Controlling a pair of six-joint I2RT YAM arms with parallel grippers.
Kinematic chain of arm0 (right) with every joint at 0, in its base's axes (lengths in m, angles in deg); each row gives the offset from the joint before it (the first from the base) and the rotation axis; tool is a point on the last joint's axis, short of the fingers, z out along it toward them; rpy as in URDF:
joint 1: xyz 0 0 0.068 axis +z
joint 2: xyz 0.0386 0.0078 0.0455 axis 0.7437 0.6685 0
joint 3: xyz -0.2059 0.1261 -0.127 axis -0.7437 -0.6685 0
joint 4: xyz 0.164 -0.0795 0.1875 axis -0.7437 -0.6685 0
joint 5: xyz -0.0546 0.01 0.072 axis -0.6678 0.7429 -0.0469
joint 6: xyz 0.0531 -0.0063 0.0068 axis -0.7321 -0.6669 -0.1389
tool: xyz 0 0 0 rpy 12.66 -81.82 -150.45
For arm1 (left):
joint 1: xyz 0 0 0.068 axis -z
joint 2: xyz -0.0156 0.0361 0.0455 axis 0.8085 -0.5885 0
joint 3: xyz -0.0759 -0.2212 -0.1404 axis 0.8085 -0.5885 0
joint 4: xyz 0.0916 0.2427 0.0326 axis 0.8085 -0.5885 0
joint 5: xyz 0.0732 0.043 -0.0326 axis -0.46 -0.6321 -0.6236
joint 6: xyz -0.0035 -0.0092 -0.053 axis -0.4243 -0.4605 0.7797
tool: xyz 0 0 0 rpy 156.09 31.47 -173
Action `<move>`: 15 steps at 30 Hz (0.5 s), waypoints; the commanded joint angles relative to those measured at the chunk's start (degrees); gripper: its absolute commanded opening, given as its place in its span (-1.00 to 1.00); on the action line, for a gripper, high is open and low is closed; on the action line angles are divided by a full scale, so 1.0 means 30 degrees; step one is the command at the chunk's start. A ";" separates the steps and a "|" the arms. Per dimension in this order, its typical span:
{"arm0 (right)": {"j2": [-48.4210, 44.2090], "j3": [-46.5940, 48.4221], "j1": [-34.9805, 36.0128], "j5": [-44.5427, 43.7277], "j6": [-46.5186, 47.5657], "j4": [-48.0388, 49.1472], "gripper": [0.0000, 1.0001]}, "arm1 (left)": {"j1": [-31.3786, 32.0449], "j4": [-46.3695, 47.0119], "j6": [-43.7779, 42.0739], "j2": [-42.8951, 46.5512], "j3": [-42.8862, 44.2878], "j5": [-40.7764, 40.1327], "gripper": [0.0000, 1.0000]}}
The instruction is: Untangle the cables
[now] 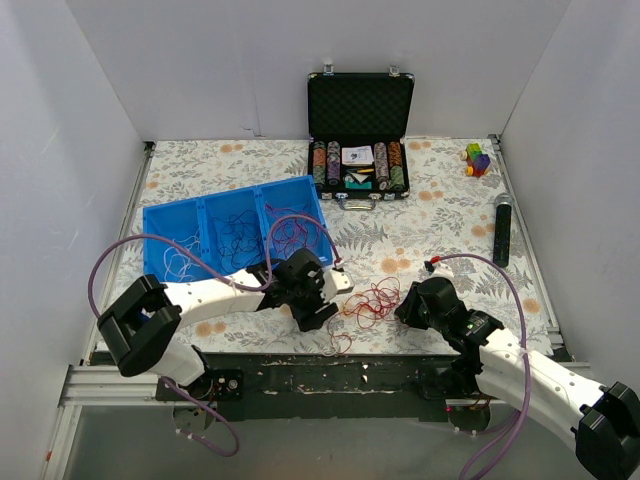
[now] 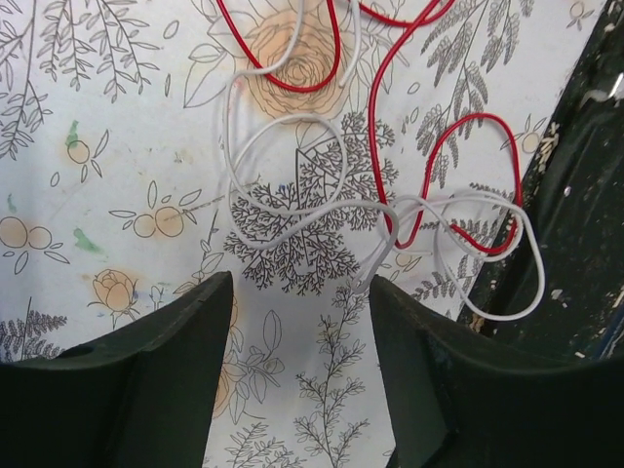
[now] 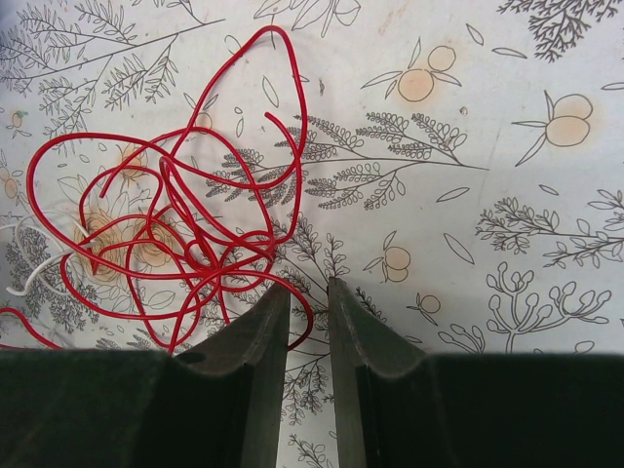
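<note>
Two loose cables, a red cable (image 1: 372,298) and a white cable (image 2: 390,208), lie interlaced on the floral surface (image 1: 430,200) between the arms, near its front edge. More thin cables rest in the compartments of a blue tray (image 1: 228,193) at the left. The left gripper (image 2: 297,292) hovers low over the white loops with its jaws well apart and nothing between them; the nearest white strand lies just ahead of the fingertips. The right gripper (image 3: 308,292) stands at the edge of the red coil with only a narrow slit between its jaws. One red strand passes beside the left fingertip and loops into the gap.

The step in hand appears to be the approach to a new grasp on the mixed pair. The next move probably calls for each gripper to close on a single colour, away from the crossings, so that a gentle outward pull separates the cables rather than tightening them.
</note>
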 commanded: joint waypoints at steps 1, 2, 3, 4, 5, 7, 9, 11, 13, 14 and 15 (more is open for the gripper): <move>-0.0087 0.0282 -0.0051 -0.0523 0.0137 -0.0066 -0.42 | 0.0083 0.0823 -0.1087 -0.0019 -0.0488 -0.0114 -0.03; -0.0145 0.0282 -0.0051 -0.0523 0.0166 -0.0066 -0.44 | 0.0054 0.0968 -0.1263 0.0039 -0.0546 -0.0144 -0.15; -0.0117 0.0253 -0.0051 -0.0494 0.0166 -0.0124 -0.45 | 0.0054 0.1144 -0.1265 0.0069 -0.0605 -0.0202 -0.20; -0.0146 0.0282 -0.0051 -0.0494 0.0137 -0.0096 -0.45 | 0.0054 0.1232 -0.1178 0.0040 -0.0577 -0.0261 -0.24; -0.0175 0.0253 -0.0051 -0.0494 0.0108 -0.0096 -0.45 | 0.0054 0.1262 -0.1177 -0.0047 -0.0489 -0.0232 -0.25; -0.0234 0.0224 -0.0051 -0.0523 0.0079 -0.0096 -0.46 | 0.0054 0.1379 -0.1031 -0.0223 -0.0255 -0.0174 -0.27; -0.0263 0.0282 -0.0051 -0.0552 0.0108 -0.0096 -0.46 | 0.0054 0.1526 -0.0856 -0.0370 -0.0079 -0.0115 -0.31; -0.0292 0.0253 -0.0051 -0.0523 0.0079 -0.0096 -0.46 | 0.0054 0.1643 -0.0738 -0.0429 0.0126 -0.0056 -0.47; -0.0293 0.0253 -0.0051 -0.0553 0.0079 -0.0154 -0.46 | 0.0054 0.1556 -0.0796 -0.0488 0.0302 -0.0085 -0.76; -0.0350 0.0311 -0.0051 -0.0524 0.0107 -0.0183 -0.46 | 0.0054 0.1440 -0.0883 -0.0459 0.0390 -0.0172 -0.92; -0.0351 0.0311 -0.0051 -0.0523 0.0108 -0.0213 -0.47 | 0.0054 0.1235 -0.1029 -0.0400 0.0477 -0.0202 -1.00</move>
